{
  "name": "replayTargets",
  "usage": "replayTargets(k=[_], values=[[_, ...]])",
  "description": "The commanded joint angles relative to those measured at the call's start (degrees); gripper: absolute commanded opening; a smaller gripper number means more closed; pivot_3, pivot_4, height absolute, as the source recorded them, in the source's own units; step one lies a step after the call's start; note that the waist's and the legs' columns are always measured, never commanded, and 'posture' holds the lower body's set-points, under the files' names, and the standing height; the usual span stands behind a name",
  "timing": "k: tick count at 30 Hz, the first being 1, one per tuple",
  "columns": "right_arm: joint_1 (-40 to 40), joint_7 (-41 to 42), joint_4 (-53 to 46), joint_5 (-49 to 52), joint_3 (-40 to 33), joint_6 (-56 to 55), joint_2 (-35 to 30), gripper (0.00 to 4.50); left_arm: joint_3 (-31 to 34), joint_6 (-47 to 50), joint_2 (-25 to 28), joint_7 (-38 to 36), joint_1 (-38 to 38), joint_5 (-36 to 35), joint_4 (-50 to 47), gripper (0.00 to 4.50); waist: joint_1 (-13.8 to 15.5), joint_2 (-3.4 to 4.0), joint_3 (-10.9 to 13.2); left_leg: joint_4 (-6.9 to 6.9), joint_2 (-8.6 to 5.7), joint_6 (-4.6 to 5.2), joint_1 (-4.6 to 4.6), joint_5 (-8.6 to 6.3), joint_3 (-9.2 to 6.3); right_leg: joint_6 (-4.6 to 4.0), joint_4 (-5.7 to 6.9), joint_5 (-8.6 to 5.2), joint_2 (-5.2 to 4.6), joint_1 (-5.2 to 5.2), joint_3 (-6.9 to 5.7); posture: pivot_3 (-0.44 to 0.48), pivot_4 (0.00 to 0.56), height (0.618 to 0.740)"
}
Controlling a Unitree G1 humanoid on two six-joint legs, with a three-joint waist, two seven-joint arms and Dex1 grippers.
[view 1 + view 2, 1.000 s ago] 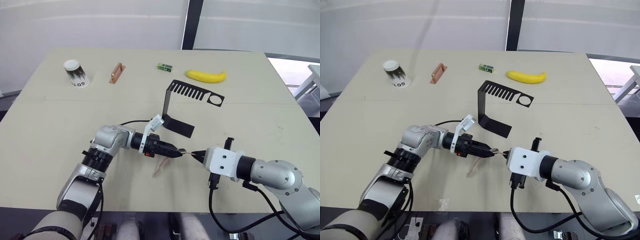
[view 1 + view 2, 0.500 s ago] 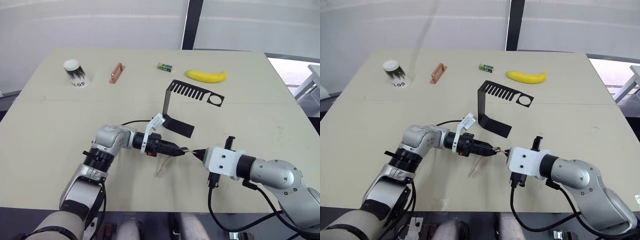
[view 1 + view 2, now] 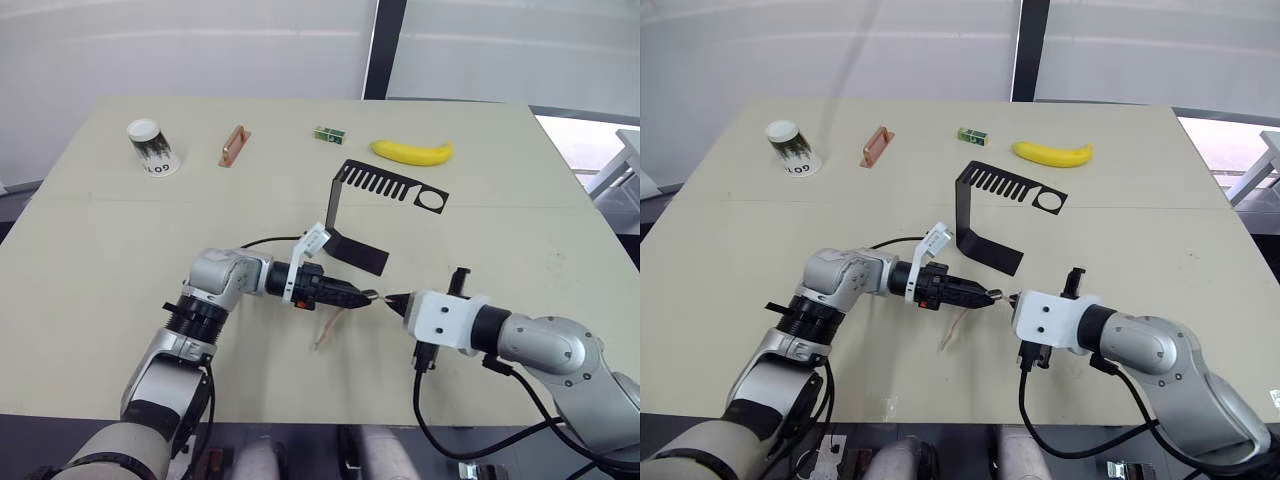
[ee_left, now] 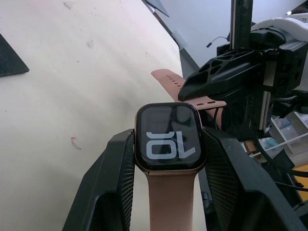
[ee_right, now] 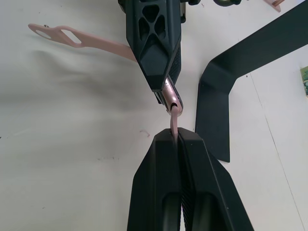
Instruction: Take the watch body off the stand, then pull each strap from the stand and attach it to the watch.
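Left end effector (image 4: 168,159) is clamping the watch (image 4: 170,137) by its sides above the table (image 3: 100,250), 1 strap (image 3: 327,330) dangling off it; right end effector (image 5: 176,137) is pinching the other strap (image 5: 174,115) edge-on against the watch, in front of the stand (image 3: 385,200)

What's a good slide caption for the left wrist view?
Left tool grips the watch body, one strap attached, as the right tool brings the second strap to it.
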Motion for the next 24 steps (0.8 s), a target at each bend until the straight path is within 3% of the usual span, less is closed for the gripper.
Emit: replayTargets(k=[1, 24], values=[[-1.35, -0.02, -1.13, -0.49, 0.33, 0.0, 0.7, 0.0, 0.23, 0.18, -1.44, -0.08, -0.24, -2.35, -3.16, 1.6, 0.0, 0.0, 0.0, 0.0, 0.0, 0.0, 0.0, 0.0, 0.0, 0.0, 0.0, 0.0, 0.0, 0.0, 0.0, 0.0, 0.15, 0.74], [-3.62, 0.06, -0.17, -1.71, 1.53, 1.69, 1.57, 0.0, 1.14, 1.34, -2.68, 1.47, 0.12, -3.04, -5.36, 1.6, 0.0, 0.0, 0.0, 0.0, 0.0, -0.01, 0.0, 0.0, 0.0, 0.0, 0.01, 0.0, 0.0, 0.0, 0.0, 0.0, 0.15, 0.74]])
